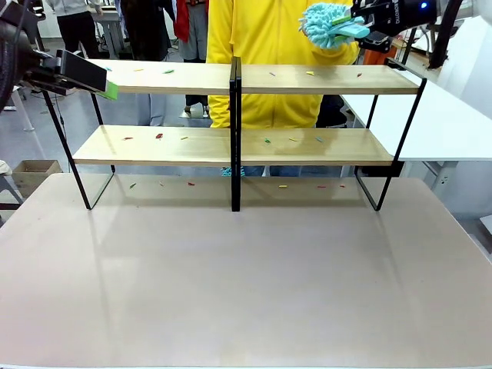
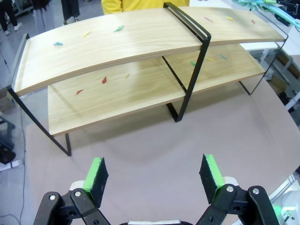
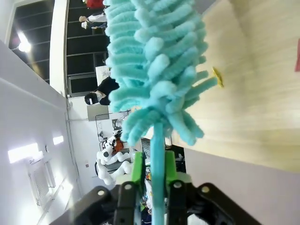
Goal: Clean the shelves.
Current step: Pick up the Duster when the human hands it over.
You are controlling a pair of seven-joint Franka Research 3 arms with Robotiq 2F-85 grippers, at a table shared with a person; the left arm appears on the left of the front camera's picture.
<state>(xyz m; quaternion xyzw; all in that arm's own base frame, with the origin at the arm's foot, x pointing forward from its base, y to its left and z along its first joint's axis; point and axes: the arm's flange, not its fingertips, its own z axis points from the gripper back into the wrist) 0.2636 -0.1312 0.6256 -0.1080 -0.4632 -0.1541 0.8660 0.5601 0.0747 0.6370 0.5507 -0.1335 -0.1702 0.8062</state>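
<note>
The shelves (image 1: 231, 146) stand across the far half of the table, two joined racks with light wooden boards in black frames. Small coloured scraps (image 1: 159, 136) lie on both tiers. Above the right end of the top board (image 3: 262, 93), my right gripper (image 1: 367, 24) is shut on the handle of a turquoise fluffy duster (image 1: 327, 24). In the right wrist view the duster (image 3: 150, 61) hangs over a yellow scrap (image 3: 216, 77), its handle clamped in the gripper (image 3: 157, 180). My left gripper (image 1: 100, 81) hovers at the top board's left end. It is open (image 2: 153, 178) and empty, facing the shelves (image 2: 140, 84).
A person in a yellow top (image 1: 269, 31) stands right behind the shelves. A few scraps (image 1: 191, 184) lie on the table (image 1: 246, 284) under the lower board. A second white table (image 1: 450, 123) adjoins at the right. The near half of the table is bare.
</note>
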